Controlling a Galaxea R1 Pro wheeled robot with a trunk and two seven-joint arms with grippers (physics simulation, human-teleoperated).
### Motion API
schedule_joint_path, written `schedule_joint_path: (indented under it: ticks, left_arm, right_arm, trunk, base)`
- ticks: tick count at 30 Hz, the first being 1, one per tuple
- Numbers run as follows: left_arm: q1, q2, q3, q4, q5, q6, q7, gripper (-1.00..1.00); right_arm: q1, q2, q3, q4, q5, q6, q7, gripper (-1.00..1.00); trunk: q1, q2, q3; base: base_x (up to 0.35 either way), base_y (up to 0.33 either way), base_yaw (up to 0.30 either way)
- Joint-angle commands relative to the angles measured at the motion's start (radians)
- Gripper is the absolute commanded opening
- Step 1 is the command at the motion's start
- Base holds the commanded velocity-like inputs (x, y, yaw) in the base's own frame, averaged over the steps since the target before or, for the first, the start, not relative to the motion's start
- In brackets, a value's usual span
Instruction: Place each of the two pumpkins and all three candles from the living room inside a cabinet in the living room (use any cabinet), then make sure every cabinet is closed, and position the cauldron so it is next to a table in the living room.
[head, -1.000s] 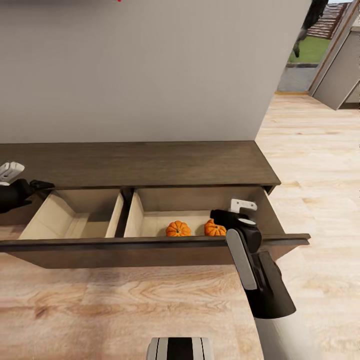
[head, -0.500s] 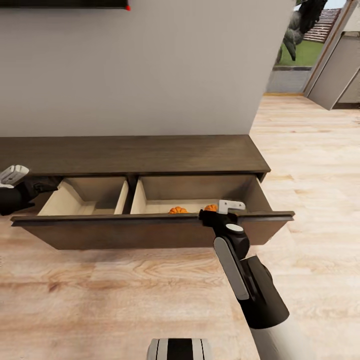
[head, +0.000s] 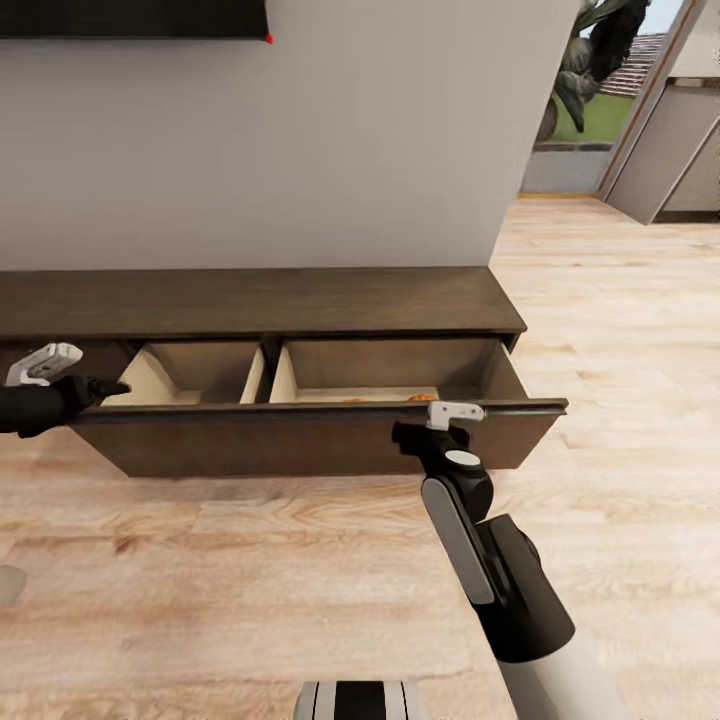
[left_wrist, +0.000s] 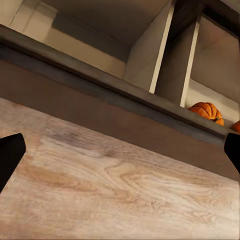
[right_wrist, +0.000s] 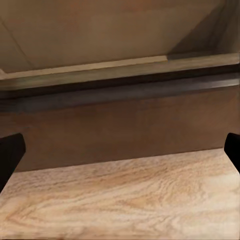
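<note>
- Head view: cabinet (head: 260, 300) sat against the wall, its drawer (head: 300, 440) pulled out over the wood floor (head: 250, 570); open floor lay in front and to the right of it.
- Right gripper (head: 455, 411) sat at the drawer front's top edge; contact unclear. Left gripper (head: 60, 372) sat at the drawer's left end.
- Pumpkins (head: 420, 398) showed as orange slivers behind the drawer front, in the right compartment.
- Left wrist view: one pumpkin (left_wrist: 206, 111) was clear, a second cut off at the frame edge; divider (left_wrist: 161, 47) stood between compartments.
- Both wrist views: dark fingertips (left_wrist: 10, 155) (right_wrist: 10, 152) sat at opposite frame edges, spread wide, holding nothing.
- Right wrist view: drawer rim blurred.
</note>
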Motion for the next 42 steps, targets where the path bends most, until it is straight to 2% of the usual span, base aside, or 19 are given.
schedule_joint_path:
  ticks: [1,5,10,14,31,32,33,35,42]
  left_arm:
    - [-0.002,-0.012,-0.012,-0.001,-0.012,-0.001,0.010,1.00]
    - [-0.002,-0.032,-0.041,-0.001,-0.032,-0.002,0.010,1.00]
    - [-0.002,-0.039,-0.087,-0.012,-0.050,-0.005,0.012,1.00]
    - [-0.002,-0.042,-0.103,-0.017,-0.065,-0.007,0.011,1.00]
    - [-0.002,-0.043,-0.108,-0.019,-0.072,-0.007,0.005,1.00]
    - [-0.002,-0.047,-0.110,-0.019,-0.071,-0.007,0.003,1.00]
    - [-0.002,-0.072,-0.109,-0.019,-0.072,-0.006,0.002,1.00]
    - [-0.002,-0.083,-0.109,-0.019,-0.072,-0.006,0.004,1.00]
    - [-0.002,-0.104,-0.110,-0.019,-0.072,-0.006,0.005,1.00]
  right_arm:
    - [0.001,0.000,0.010,-0.001,-0.009,0.002,-0.011,1.00]
    - [0.003,0.002,0.018,-0.001,-0.010,0.001,-0.011,1.00]
    - [0.021,0.004,0.025,-0.001,-0.011,-0.001,-0.010,1.00]
    - [0.030,0.004,0.028,-0.001,-0.011,-0.002,-0.009,1.00]
    - [0.033,0.005,0.030,-0.001,-0.012,-0.002,-0.009,1.00]
    - [0.033,0.005,0.034,-0.001,-0.012,-0.002,-0.009,1.00]
    - [0.033,0.005,0.047,-0.001,-0.011,-0.002,-0.009,1.00]
    - [0.033,0.004,0.052,-0.001,-0.011,-0.002,-0.010,1.00]
    - [0.040,0.003,0.056,-0.001,-0.011,-0.002,-0.011,1.00]
  trunk:
    - [0.000,0.000,0.001]
    - [0.000,0.000,0.007]
    - [0.000,0.000,0.015]
    - [0.000,0.000,0.021]
    - [0.000,0.000,0.031]
    - [0.000,0.000,0.032]
    - [0.000,0.000,0.034]
    - [0.000,0.000,0.037]
    - [0.000,0.000,0.048]
  base:
    - [-0.019,0.000,0.000]
    - [-0.009,0.000,0.000]
    - [-0.002,0.000,0.000]
    - [0.000,0.000,0.000]
    - [0.000,0.000,0.000]
    - [0.000,0.000,0.000]
    - [0.000,0.000,0.000]
    - [0.000,0.000,0.000]
    - [0.000,0.000,0.000]
